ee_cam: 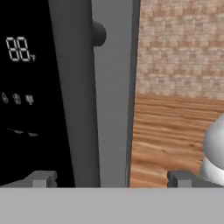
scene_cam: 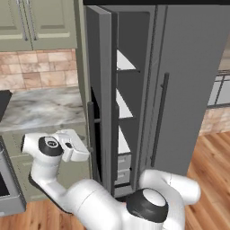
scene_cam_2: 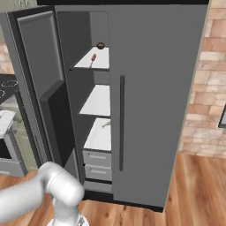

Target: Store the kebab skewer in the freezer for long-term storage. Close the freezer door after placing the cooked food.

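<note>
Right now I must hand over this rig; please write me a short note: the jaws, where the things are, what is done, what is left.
Gripper: jaws open, holding nothing, at the outer face of the freezer door, facing its handle and the black panel.
Skewer: lies on the top freezer shelf, near a small dark lump.
Freezer: open, door swung wide.
Done: skewer stored.
Left: push the door shut.
</note>
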